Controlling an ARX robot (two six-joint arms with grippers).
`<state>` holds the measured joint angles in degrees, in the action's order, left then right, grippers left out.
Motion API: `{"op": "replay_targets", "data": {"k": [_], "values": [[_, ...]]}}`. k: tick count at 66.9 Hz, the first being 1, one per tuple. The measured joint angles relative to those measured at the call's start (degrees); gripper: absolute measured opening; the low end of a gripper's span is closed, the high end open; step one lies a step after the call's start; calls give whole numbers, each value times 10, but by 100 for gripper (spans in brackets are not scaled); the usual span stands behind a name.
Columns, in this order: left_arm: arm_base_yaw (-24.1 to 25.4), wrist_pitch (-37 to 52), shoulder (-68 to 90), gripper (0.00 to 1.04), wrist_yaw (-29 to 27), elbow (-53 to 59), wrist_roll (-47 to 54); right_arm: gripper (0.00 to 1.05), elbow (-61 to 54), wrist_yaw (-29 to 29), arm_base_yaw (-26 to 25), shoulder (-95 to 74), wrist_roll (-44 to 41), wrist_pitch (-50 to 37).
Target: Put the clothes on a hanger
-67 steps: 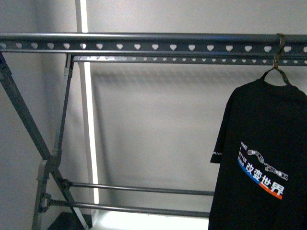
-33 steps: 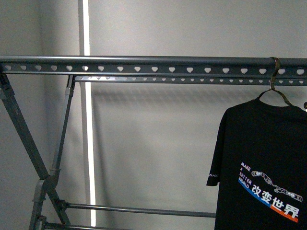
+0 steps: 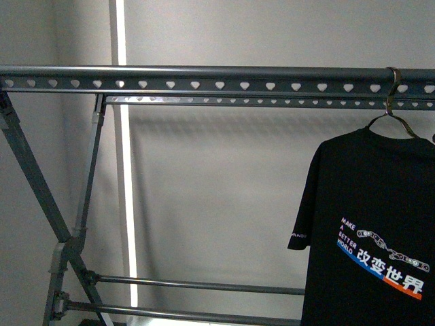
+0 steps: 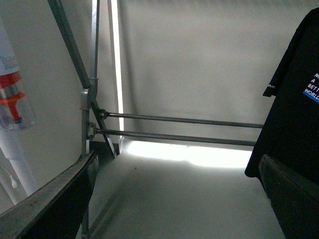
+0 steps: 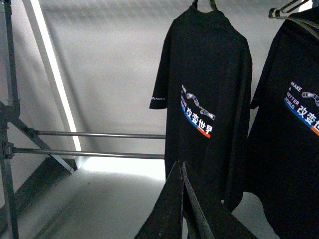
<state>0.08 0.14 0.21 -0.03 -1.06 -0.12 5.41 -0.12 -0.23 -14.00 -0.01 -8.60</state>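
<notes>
Black T-shirt at right of frame, suspended by its wire hook from the rack's heart-punched top rail so it drapes freely; left gripper spread, right gripper pressed together (both empty).

The front view faces the rack level and near, while both wrist views look across and slightly down from lower down, all three sharing its lower crossbars and a hanging T-shirt.
</notes>
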Motion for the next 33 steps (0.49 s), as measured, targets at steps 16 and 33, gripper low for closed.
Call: {"op": "replay_targets", "data": {"k": [16, 33], "values": [[0, 0, 0, 98, 0, 0, 0, 2, -22, 0, 0, 84, 0, 77], [0, 0, 0, 98, 0, 0, 0, 15, -50, 0, 0, 137, -1, 88]]}}
